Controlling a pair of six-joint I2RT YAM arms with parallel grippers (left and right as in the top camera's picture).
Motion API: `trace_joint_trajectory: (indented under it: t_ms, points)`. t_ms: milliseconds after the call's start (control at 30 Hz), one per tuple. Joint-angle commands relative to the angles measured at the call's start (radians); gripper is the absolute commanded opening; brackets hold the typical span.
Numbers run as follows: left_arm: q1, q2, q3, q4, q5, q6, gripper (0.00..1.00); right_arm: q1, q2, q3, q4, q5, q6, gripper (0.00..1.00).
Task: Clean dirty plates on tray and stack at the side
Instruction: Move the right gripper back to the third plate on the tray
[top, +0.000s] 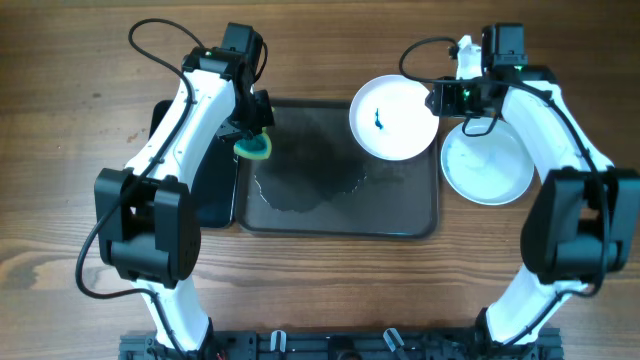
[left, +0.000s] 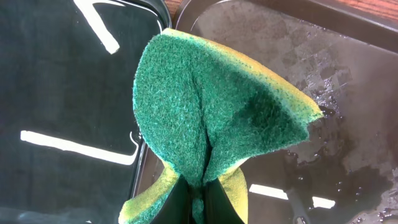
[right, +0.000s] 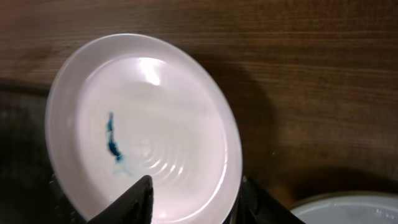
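Right wrist view has my right tool (right: 189, 208) closing on the rim of the smeared plate (right: 143, 124), resting tilted over the far right corner of the tray (top: 320, 215). It's stiff, light, probably wet-slick, so the rim's the spot, while my left tool (left: 199, 202) squeezes the sponge (left: 211, 106).

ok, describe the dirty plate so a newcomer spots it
Find the grey tray mid-table. Over its far right corner the right gripper reaches for a white plate by the rim. Unlike the clean plate beside the tray, it carries a blue smear.
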Motion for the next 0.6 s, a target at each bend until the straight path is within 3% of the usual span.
trace_joint_trajectory:
  t_ms: [0,333,400,567]
  points:
    - [-0.003,-0.018,0.016,0.002,0.008,-0.016,0.04,0.0,0.075,0.031,0.021,0.057,-0.074,0.44]
    - [-0.003,-0.018,0.016,0.002,0.009,-0.016,0.04,0.0,0.142,0.03,0.061,0.062,-0.11,0.33]
    - [-0.003,-0.018,0.016,0.002,0.008,-0.016,0.04,0.002,0.148,0.03,0.06,0.062,-0.108,0.24]
    - [-0.003,-0.018,0.016,0.002,0.008,-0.016,0.04,0.001,0.153,0.029,0.069,0.062,-0.106,0.19]
